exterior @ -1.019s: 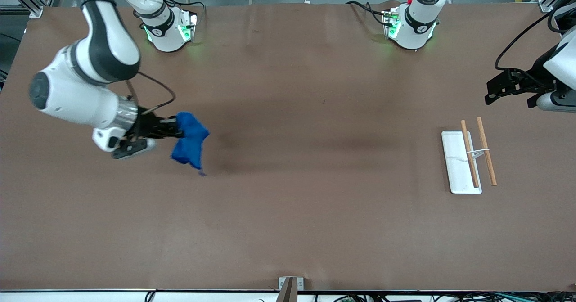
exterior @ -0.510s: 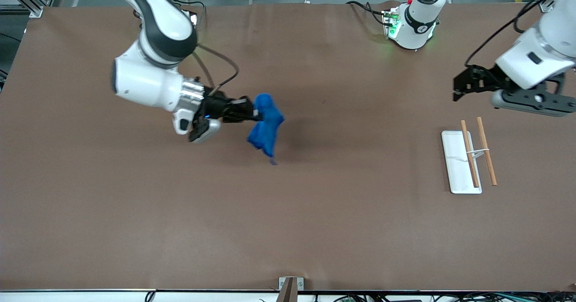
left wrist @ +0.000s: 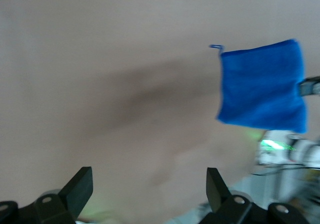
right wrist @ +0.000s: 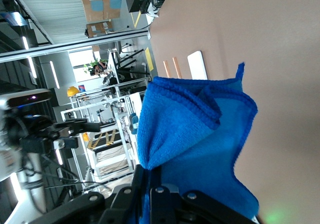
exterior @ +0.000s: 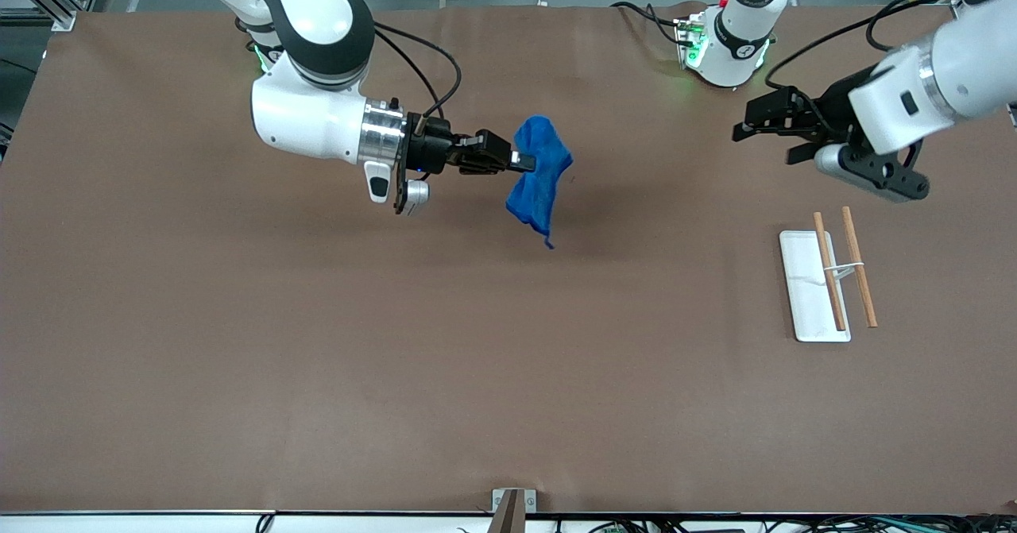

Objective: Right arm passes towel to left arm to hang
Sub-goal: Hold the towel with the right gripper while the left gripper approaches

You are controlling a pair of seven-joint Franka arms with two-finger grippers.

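Note:
The royal-blue towel hangs in the air over the middle of the table, pinched at its upper edge by my right gripper, which is shut on it. The right wrist view shows the towel bunched between the jaws. My left gripper is open and empty, in the air over the table toward the left arm's end, pointing at the towel with a wide gap between them. The left wrist view shows the towel hanging ahead of its spread fingers.
The white rack with two wooden rods lies on the table near the left arm's end, nearer the front camera than the left gripper. It also shows far off in the right wrist view.
My right arm has carried the towel from the right arm's end to over the table's middle. My left arm has swung in toward the towel.

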